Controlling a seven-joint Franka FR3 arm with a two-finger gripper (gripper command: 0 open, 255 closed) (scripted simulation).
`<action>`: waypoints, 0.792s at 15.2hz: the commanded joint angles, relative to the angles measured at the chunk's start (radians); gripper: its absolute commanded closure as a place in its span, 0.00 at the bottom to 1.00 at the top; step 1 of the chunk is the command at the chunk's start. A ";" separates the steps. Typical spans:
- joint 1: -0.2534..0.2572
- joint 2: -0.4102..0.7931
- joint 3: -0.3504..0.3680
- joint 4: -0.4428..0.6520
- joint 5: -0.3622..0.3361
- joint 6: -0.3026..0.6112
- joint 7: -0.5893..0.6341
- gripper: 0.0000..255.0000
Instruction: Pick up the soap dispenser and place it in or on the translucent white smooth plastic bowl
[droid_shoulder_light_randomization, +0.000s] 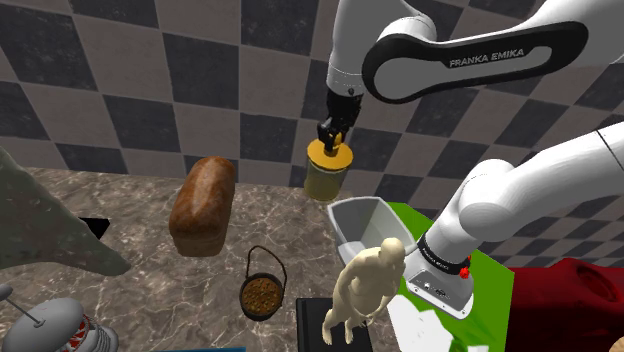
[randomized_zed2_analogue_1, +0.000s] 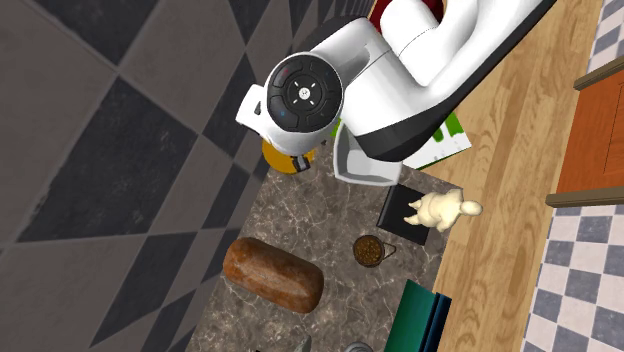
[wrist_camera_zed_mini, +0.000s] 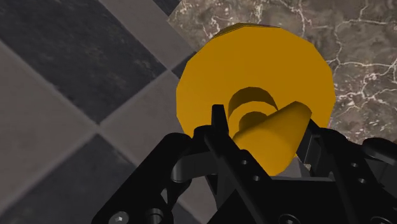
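Tool (droid_shoulder_light_randomization: 335, 135) clamped on the pump head of the soap dispenser (droid_shoulder_light_randomization: 327, 175) – in the wrist view both black fingers (wrist_camera_zed_mini: 219, 130) press the orange nozzle from either side. The dispenser has an orange cap and a paler yellow body, and it stands upright below the tool. It sits at the far edge of the marbled worktop (droid_shoulder_light_randomization: 130, 230), against the checkered wall in the shoulder view. I cannot tell whether its base touches the worktop.

The bowl (droid_shoulder_light_randomization: 352, 222) is pale grey and squarish with sloped walls. It stands just beside the dispenser, nearer the stand, partly on a green mat (droid_shoulder_light_randomization: 420, 225). The two are apart. In the second exterior view the dispenser (randomized_zed2_analogue_1: 280, 158) peeks out from under the arm's wrist, with the bowl (randomized_zed2_analogue_1: 350, 165) to that view's right.

Other items on the worktop:
- Brown bread loaf (droid_shoulder_light_randomization: 202, 205), to the shoulder view's left of the dispenser and well apart from it.
- Small dark pot (droid_shoulder_light_randomization: 262, 295) with a wire handle – brown contents inside, near the loaf.
- Beige human figurine (droid_shoulder_light_randomization: 365, 285) on a black slab (droid_shoulder_light_randomization: 318, 325), just in front of the bowl.
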 joint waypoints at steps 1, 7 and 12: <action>0.001 -0.008 -0.002 0.023 0.002 -0.031 -0.005 1.00; 0.000 -0.021 -0.011 0.094 0.002 -0.113 -0.021 1.00; -0.002 -0.025 -0.016 0.158 0.001 -0.179 -0.034 1.00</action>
